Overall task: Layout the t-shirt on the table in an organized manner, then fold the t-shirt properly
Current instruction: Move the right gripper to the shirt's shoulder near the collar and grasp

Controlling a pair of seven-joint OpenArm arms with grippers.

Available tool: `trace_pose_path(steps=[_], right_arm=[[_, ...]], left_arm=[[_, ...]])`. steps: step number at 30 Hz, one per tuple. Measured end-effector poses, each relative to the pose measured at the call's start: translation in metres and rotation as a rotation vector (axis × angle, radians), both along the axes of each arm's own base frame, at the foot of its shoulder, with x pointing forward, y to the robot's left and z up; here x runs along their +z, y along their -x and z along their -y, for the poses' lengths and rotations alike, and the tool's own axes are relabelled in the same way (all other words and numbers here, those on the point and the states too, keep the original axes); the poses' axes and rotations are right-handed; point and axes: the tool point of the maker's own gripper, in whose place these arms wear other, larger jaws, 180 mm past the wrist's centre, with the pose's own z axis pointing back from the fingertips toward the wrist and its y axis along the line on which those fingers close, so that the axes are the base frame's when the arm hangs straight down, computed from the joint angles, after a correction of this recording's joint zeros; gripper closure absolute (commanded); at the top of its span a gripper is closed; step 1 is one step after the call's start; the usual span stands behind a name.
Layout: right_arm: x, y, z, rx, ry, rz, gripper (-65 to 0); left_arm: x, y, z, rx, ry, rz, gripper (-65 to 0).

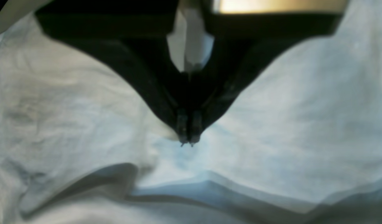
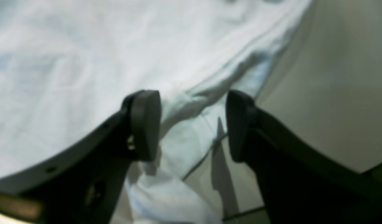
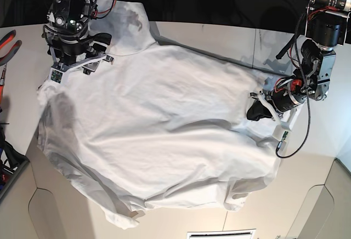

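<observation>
The white t-shirt (image 3: 159, 124) lies spread and wrinkled over most of the off-white table (image 3: 214, 39), collar toward the far left. At the shirt's right edge my left gripper (image 3: 255, 111) is shut, and cloth is bunched around it. In the left wrist view its fingertips (image 1: 188, 141) meet on a pucker of the t-shirt (image 1: 287, 124). My right gripper (image 3: 81, 66) hovers open over the shirt's far-left part. Its pads (image 2: 146, 124) straddle a folded edge of the t-shirt (image 2: 184, 105), beside bare table (image 2: 321, 93).
Red-handled pliers (image 3: 8, 41) lie at the table's left edge. Rounded cut-outs (image 3: 55, 211) mark the near edge on both sides. A dark seam line (image 3: 219, 58) crosses the far tabletop. Cables hang from the arm on the right (image 3: 307, 85).
</observation>
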Motion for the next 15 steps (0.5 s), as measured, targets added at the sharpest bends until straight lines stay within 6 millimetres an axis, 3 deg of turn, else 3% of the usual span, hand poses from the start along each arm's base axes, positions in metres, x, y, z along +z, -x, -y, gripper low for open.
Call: trace_pose_path(steps=[4, 11, 15], right_arm=[[-0.001, 0.0, 0.001, 0.002, 0.009, 0.0, -33.7], [-0.026, 0.009, 0.0, 0.004, 0.015, -0.04, -33.6], [-0.028, 0.005, 0.0, 0.005, 0.014, -0.04, -33.3]], left_arm=[[0.0, 0.0, 0.001, 0.002, 0.005, 0.001, 0.0], [0.0, 0.0, 0.001, 0.003, 0.006, 0.0, 0.0], [0.0, 0.0, 0.0, 0.003, 0.006, 0.0, 0.0]])
